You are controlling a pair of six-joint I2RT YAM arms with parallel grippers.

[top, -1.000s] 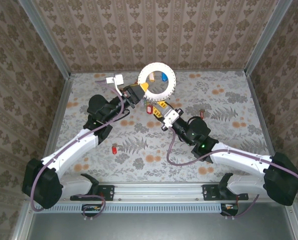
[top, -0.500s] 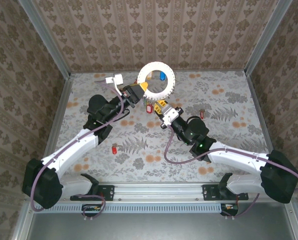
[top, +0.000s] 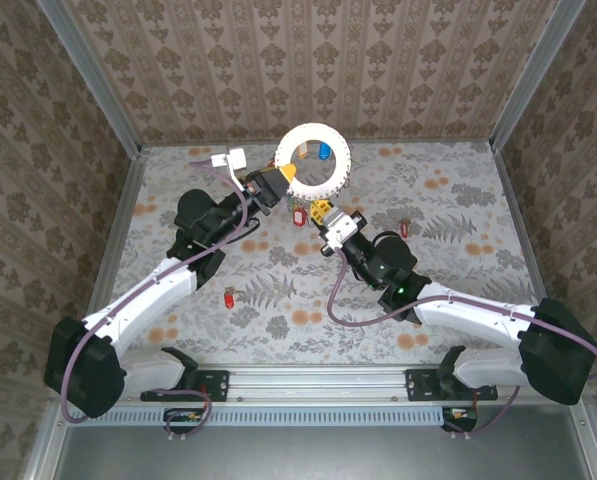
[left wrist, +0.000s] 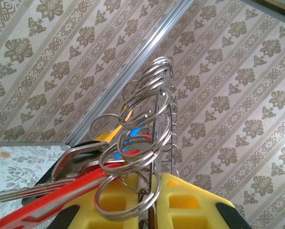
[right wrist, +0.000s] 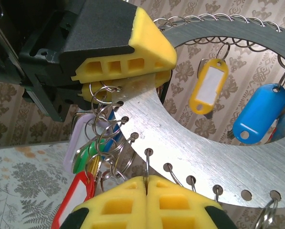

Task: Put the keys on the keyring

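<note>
Your left gripper (top: pixel 278 181) is clamped on the keyring (right wrist: pixel 190 138), upright at far centre with several keys (right wrist: pixel 257 114) hung; right gripper (right wrist: pixel 147 191) fingers are pinched together on a wire loop (right wrist: pixel 146 164) at its near rim; one red key (top: pixel 228 298) near-left and a second red key (top: pixel 403 229) to the right lie unhung.

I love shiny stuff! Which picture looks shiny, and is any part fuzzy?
Right wrist view: the keyring gleams with soft streaks. Left wrist view: the red key up close is blurry, wire rings glint. Top view: even light, but the keyring glares white.

keys (right wrist: pixel 211 90) hanging on keyring (right wrist: pixel 190 143), above table (top: pixel 458 260)
</note>
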